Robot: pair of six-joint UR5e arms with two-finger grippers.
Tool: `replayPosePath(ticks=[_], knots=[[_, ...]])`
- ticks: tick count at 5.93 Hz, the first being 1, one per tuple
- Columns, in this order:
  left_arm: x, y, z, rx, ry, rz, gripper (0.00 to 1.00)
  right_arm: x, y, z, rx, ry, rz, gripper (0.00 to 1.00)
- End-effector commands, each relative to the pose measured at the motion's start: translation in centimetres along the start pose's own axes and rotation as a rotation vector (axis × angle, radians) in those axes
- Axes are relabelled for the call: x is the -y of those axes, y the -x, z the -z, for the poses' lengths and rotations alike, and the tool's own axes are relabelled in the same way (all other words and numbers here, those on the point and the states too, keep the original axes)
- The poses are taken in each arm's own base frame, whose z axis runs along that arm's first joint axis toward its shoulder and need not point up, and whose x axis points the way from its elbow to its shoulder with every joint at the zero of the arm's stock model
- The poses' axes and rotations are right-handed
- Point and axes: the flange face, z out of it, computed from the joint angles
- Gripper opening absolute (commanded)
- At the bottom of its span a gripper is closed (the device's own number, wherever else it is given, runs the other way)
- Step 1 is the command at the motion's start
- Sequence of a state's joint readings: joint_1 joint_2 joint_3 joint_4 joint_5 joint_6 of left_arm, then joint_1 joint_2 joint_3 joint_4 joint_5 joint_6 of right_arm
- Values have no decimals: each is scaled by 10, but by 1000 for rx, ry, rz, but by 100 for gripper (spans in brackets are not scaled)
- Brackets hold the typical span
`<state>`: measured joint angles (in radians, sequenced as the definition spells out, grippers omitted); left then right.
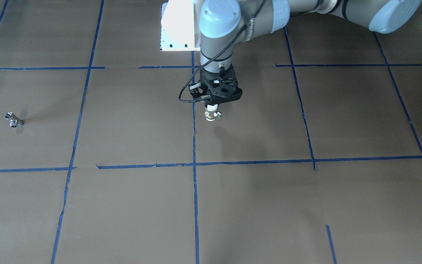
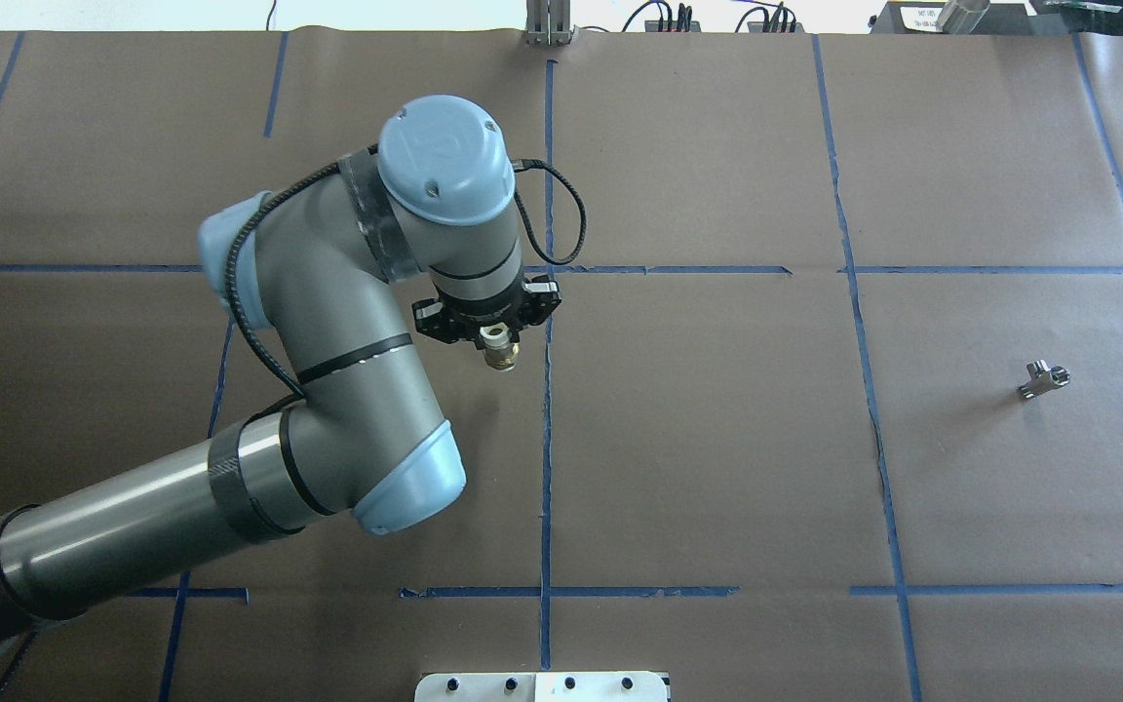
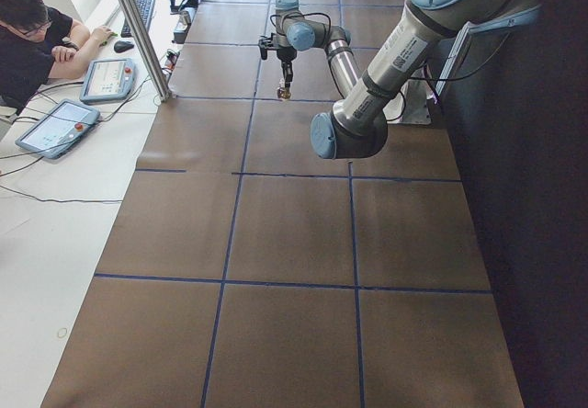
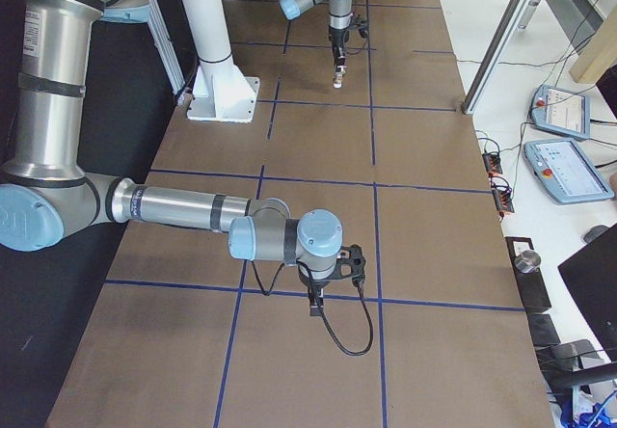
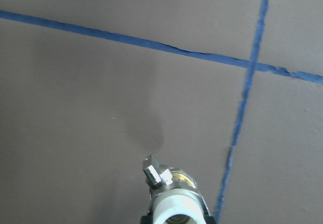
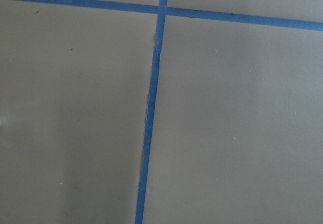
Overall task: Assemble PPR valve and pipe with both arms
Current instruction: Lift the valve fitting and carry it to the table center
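Tabletop (image 1: 269,205) lies open around the left gripper (image 1: 212,106), clamped on the PPR valve (image 1: 212,114); the pipe (image 1: 14,120) sits well apart; right gripper (image 4: 316,303): empty; whether open or closed, cannot tell.

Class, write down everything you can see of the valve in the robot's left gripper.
The PPR valve is a short, stubby cylinder: a white plastic end on top, a brass-coloured metal band below and a small silver stub jutting sideways. It hangs roughly upright, its white end clamped in the black two-finger left gripper, metal part pointing down. It is clear of the brown paper-covered table, where its shadow falls apart from it. Nothing else touches it.
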<state>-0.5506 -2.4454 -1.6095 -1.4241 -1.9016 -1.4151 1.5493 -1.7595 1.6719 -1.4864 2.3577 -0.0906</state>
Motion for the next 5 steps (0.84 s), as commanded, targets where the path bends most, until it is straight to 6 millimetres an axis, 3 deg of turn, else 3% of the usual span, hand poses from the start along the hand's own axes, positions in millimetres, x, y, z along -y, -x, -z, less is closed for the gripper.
replayPosePath(ticks=[1,3,5], knots=[[-16,-33,-24,8,-2,21,0,0,0,0,0,0,0,100],[-31,-33,-35,18,16,2,0,0,0,0,0,1,-1,100],[-35,-32,-40,25,20,1,0,0,0,0,-2,0,0,100]])
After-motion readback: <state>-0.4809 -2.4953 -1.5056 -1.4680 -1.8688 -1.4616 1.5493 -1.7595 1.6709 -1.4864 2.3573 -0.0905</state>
